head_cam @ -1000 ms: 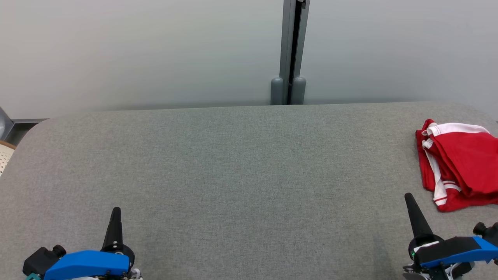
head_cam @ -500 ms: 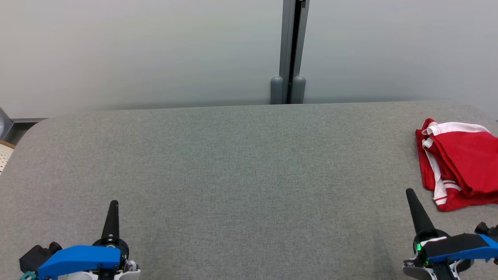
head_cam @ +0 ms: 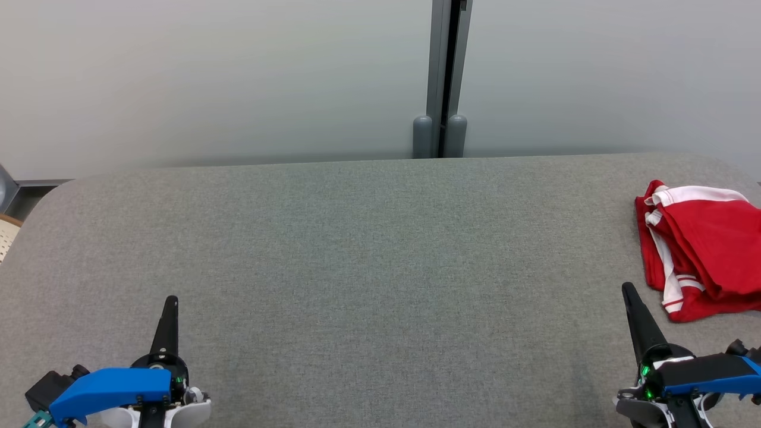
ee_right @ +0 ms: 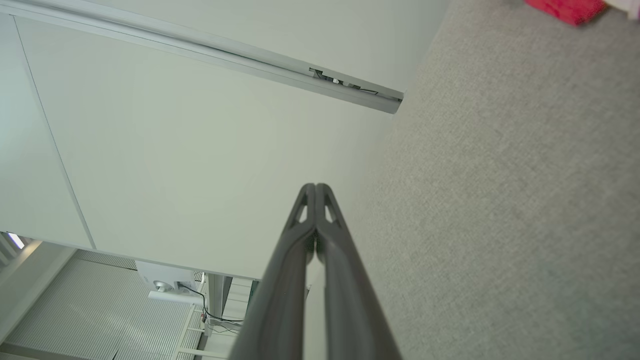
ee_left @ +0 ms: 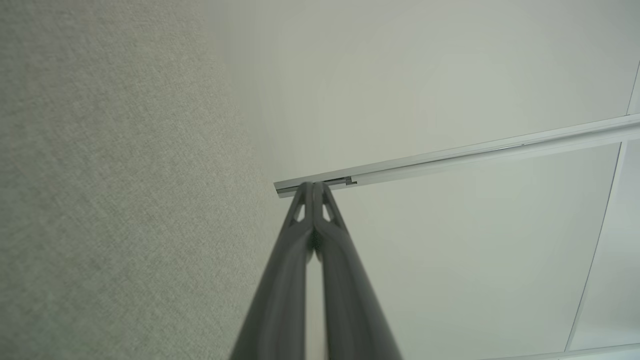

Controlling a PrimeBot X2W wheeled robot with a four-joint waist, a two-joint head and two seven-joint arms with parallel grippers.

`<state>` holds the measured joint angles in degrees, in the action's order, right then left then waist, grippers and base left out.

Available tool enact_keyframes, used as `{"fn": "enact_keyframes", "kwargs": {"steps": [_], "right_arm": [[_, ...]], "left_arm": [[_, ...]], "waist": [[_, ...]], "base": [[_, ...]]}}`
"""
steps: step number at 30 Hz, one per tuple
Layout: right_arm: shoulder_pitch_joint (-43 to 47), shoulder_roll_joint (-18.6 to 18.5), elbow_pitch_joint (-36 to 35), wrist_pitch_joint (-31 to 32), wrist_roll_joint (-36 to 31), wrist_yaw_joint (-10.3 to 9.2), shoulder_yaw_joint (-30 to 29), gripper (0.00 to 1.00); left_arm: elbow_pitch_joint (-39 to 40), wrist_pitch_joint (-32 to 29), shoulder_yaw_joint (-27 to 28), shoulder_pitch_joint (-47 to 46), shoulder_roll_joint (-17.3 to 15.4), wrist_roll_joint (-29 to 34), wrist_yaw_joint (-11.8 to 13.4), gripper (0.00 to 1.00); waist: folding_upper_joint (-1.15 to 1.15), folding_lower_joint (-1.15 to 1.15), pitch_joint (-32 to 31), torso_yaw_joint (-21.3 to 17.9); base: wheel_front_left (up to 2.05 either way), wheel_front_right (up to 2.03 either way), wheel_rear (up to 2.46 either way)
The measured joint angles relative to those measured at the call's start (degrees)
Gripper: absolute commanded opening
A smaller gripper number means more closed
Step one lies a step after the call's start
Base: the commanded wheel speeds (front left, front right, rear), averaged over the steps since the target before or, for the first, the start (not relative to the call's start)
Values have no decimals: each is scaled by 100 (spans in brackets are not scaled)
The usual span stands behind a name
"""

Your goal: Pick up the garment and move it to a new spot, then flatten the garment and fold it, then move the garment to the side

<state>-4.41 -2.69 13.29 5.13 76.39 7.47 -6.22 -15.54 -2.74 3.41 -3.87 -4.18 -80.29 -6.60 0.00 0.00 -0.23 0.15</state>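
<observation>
Status: garment (head_cam: 701, 249), red with white trim, lies in a layered bundle on the table (head_cam: 357, 267), far right of the post (head_cam: 441, 77) and nearer us than its foot. Its right side runs off the head view.

We see the left gripper (head_cam: 171, 302) clenched on nothing, fingers pressed tip to tip, low and left of the post. Same for the right gripper (head_cam: 627, 289): closed, empty, low and right of the post, just short of the garment's near-left corner and apart from it. A strip of table cover lies between those two.

Table is covered in grey woven fabric and has rounded corners. Pale wall panels (head_cam: 208, 77) meet at the post, and two grey caps (head_cam: 423, 138) sit at its foot by the table's far edge. Far left of the post, past the table corner, is a pale perforated piece (head_cam: 6, 238), cut off by the frame. The right wrist view catches a ribbed surface high up and a white unit (ee_right: 165, 282) with dark cables.
</observation>
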Motion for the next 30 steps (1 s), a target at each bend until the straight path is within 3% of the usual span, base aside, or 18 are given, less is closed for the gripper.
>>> {"fn": "enact_keyframes", "kwargs": {"steps": [30], "right_arm": [[-129, -3, 60, 112, 1327, 0, -22, 0]], "left_arm": [[119, -323, 266, -173, 115, -1012, -52, 0]], "waist": [[0, 0, 34, -12]], "base": [[0, 0, 0]]}}
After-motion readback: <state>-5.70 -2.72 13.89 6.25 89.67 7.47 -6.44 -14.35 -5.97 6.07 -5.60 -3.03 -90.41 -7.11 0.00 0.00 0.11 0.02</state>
